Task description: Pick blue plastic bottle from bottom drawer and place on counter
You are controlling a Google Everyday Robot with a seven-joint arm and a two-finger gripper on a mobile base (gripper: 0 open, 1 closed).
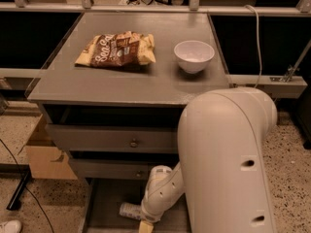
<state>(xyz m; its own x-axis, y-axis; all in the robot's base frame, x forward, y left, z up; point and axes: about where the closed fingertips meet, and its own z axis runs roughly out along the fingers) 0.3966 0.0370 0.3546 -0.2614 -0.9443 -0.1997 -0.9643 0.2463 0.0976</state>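
Note:
The blue plastic bottle (pixel 129 210) lies on its side in the bottom drawer (pixel 104 205), which is pulled out at the bottom of the view. My gripper (pixel 144 225) reaches down into that drawer right beside the bottle's right end, at the frame's lower edge. My wrist (pixel 158 191) and large white arm (pixel 226 164) hide the drawer's right half. The counter (pixel 121 84) is the grey top of the cabinet above.
A brown chip bag (pixel 116 50) and a white bowl (pixel 194 55) sit on the counter. Two knobbed drawers (pixel 116 142) are above the bottom one. A cardboard box (pixel 43 154) stands on the floor to the left. A cable (pixel 255 33) hangs at the right.

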